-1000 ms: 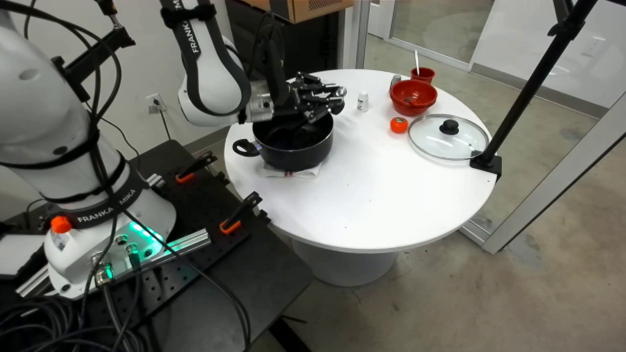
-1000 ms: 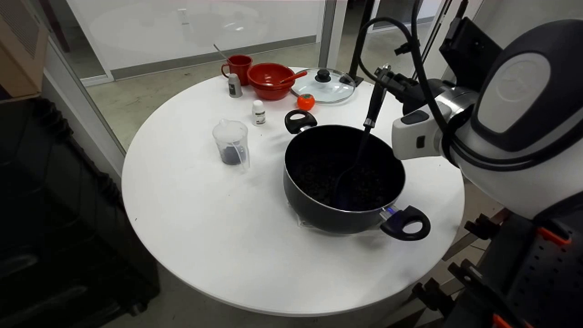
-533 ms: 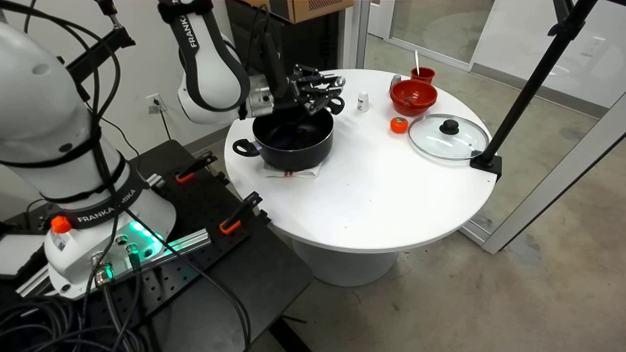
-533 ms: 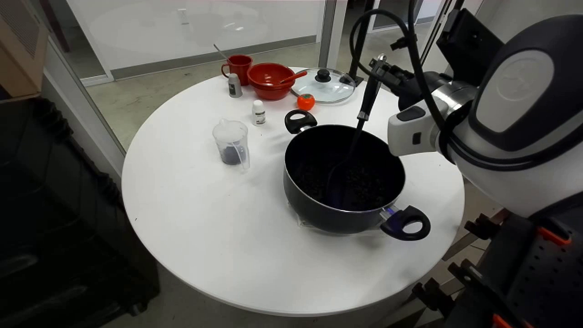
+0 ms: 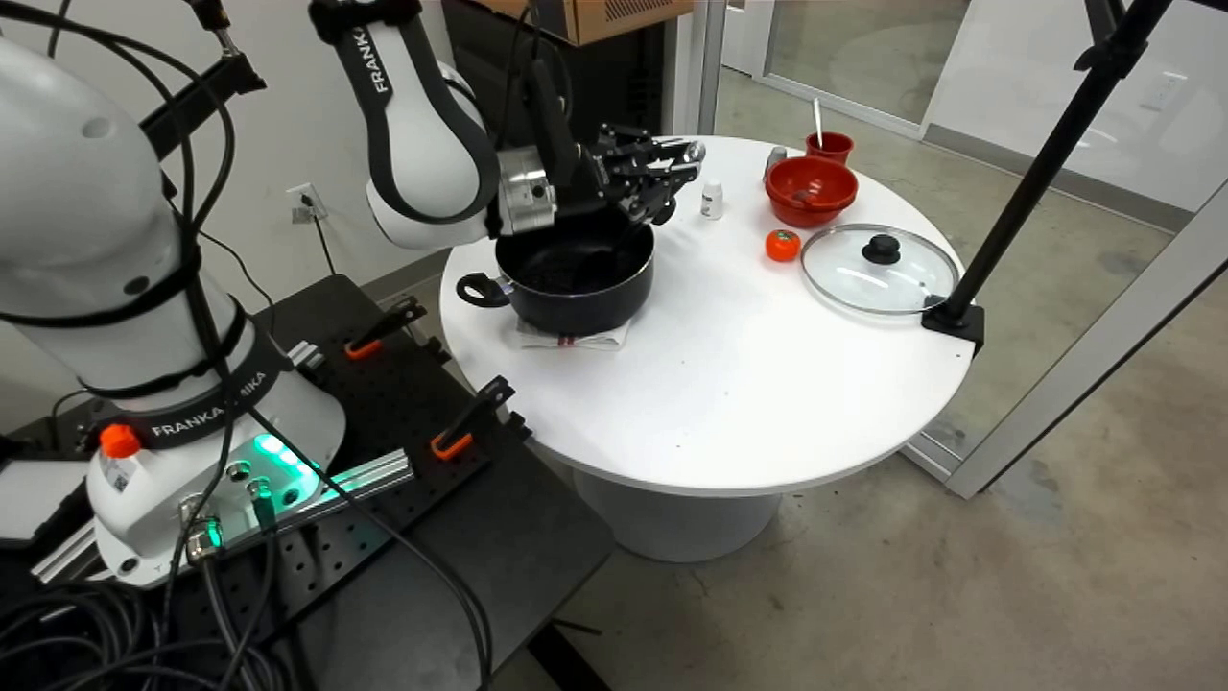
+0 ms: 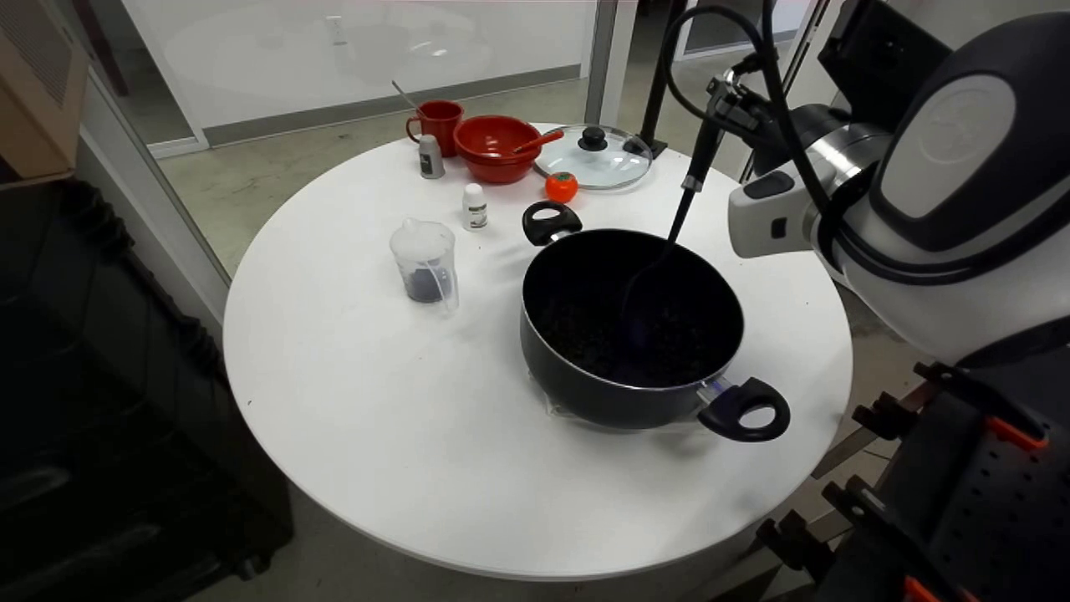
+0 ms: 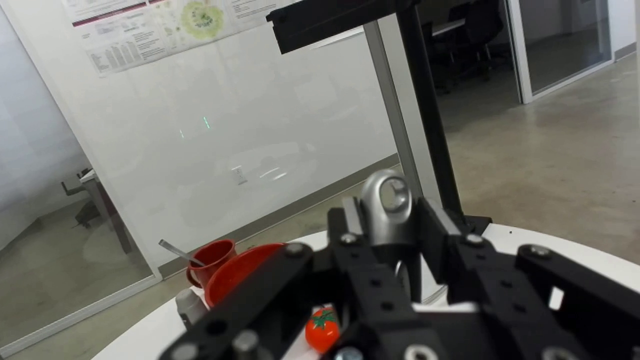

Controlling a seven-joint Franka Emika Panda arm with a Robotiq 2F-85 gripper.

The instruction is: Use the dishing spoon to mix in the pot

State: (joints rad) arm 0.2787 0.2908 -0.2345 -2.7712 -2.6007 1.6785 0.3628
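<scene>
The dishing spoon is long and black with a silver looped end. It leans in the pot, its head low among the dark contents and hard to make out. The black pot stands on a folded cloth on the white table and also shows in an exterior view. My gripper is above the pot's far rim, shut on the top of the spoon's handle. In the wrist view the spoon's silver end sits between the fingers of the gripper.
A clear measuring cup and a white bottle stand beside the pot. Behind are a tomato, red bowls, a red mug, a grey shaker and the glass lid. A black post rises at the table edge.
The gripper and spoon handle first shifted slightly left, then moved right and a little up in an exterior view. The spoon's shaft and head shifted inside the pot. The pot has not moved.
</scene>
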